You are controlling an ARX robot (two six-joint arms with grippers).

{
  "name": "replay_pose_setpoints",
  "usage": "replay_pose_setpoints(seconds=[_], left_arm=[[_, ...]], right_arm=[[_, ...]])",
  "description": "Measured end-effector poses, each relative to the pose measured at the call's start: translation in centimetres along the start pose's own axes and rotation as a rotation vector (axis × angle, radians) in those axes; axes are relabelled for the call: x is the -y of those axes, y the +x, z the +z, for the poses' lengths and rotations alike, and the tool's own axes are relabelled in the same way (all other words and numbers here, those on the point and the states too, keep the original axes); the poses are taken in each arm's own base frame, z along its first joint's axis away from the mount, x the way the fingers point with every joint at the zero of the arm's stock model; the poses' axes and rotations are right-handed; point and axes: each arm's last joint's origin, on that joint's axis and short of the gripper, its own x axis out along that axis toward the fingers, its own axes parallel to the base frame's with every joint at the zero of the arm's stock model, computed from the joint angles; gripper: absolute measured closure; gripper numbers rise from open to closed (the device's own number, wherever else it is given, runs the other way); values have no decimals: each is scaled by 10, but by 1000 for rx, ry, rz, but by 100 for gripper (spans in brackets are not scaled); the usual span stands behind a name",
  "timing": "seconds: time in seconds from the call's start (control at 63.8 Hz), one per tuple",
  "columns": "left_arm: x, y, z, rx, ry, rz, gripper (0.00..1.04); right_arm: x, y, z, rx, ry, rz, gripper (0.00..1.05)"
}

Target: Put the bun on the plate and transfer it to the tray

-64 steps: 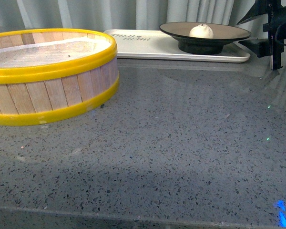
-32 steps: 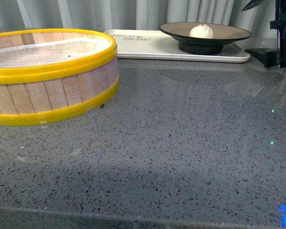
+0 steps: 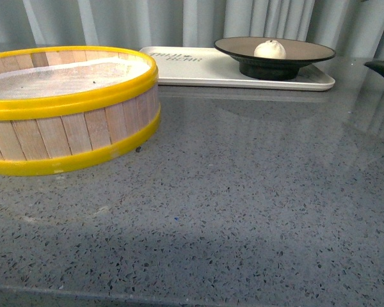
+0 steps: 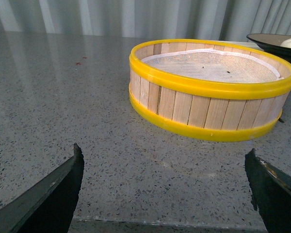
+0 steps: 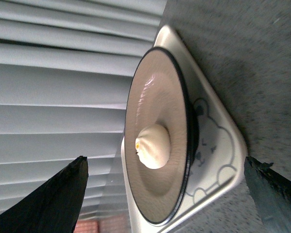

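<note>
The bun [image 3: 270, 48] sits on the plate [image 3: 307, 50], which stands on the tray [image 3: 198, 67]; both hands, left hand [image 4: 165, 187] and right hand [image 5: 167, 194], gape empty.

Yellow-rimmed wooden steamer basket [image 3: 67, 105] with white cloth liner [image 3: 64, 77] — on grey speckled countertop [image 3: 243, 192], pleated curtain [image 3: 147, 19] behind

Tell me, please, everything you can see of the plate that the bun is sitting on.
The plate is a wide, shallow round dish, tan-brown inside with a thin black rim and a black raised foot, and its surface looks smooth and slightly glossy. It stands upright and level on the right end of the cream-white tray, at the far side of the grey counter. The white bun rests near its centre. Nothing else touches it; both grippers are clear of it.
</note>
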Motion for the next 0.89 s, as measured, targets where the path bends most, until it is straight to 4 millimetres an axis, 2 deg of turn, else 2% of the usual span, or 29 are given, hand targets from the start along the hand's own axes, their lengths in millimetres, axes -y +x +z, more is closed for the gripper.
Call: replay_pose_setpoints(seconds=[0.063, 0.172, 0.313, 0.454, 0.564, 0.674, 0.83, 0.893], left_arm=[[0, 0, 0, 0, 0, 0, 7], [0, 0, 0, 0, 0, 0, 7], [0, 0, 0, 0, 0, 0, 7], [0, 0, 0, 0, 0, 0, 7], [0, 0, 0, 0, 0, 0, 7], [0, 0, 0, 0, 0, 0, 7], [0, 0, 0, 0, 0, 0, 7], [0, 0, 0, 0, 0, 0, 7]], right_arm=[[2, -20, 1, 37, -32, -12, 9], [6, -71, 1, 178, -154, -87, 9], [14, -151, -28, 330, -379, -211, 9], [17, -205, -63, 437, -643, -271, 9], [33, -226, -89, 442, -805, -334, 9], [54, -238, -109, 459, -977, -427, 9], [70, -249, -125, 483, -1166, -495, 9], [77, -251, -131, 454, -1213, -270, 19]])
